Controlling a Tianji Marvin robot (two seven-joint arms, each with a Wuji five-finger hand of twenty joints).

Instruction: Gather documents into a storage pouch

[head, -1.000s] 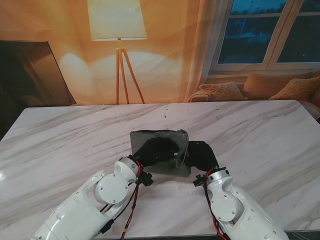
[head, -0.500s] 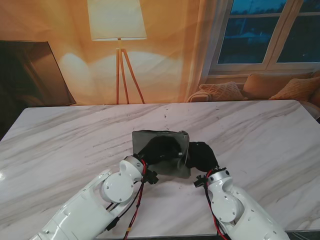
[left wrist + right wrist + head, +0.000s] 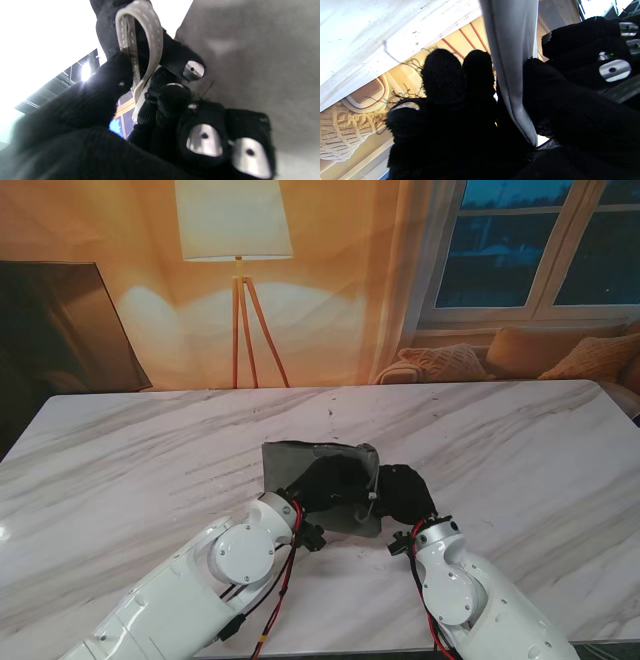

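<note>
A dark grey storage pouch (image 3: 298, 457) is held up above the marble table (image 3: 150, 470) in front of me. My left hand (image 3: 333, 479), in a black glove, rests on the pouch's right half. Its curled fingers (image 3: 205, 135) pinch a pale stitched band (image 3: 155, 37) at the pouch's edge, against the grey fabric (image 3: 262, 55). My right hand (image 3: 405, 488) sits at the pouch's right edge, touching the left hand. The grey pouch edge (image 3: 512, 55) runs between its fingers (image 3: 442, 75) and thumb. No documents show in any view.
Beyond the table's far edge stand a floor lamp (image 3: 236, 240), a dark screen (image 3: 55, 330) on the left and sofa cushions (image 3: 545, 350) on the right under a window. White marble stretches out on both sides of the pouch.
My left arm has shifted right and the left hand has slid across the pouch toward the right hand. More of the pouch's left side shows. The right hand has barely moved.
</note>
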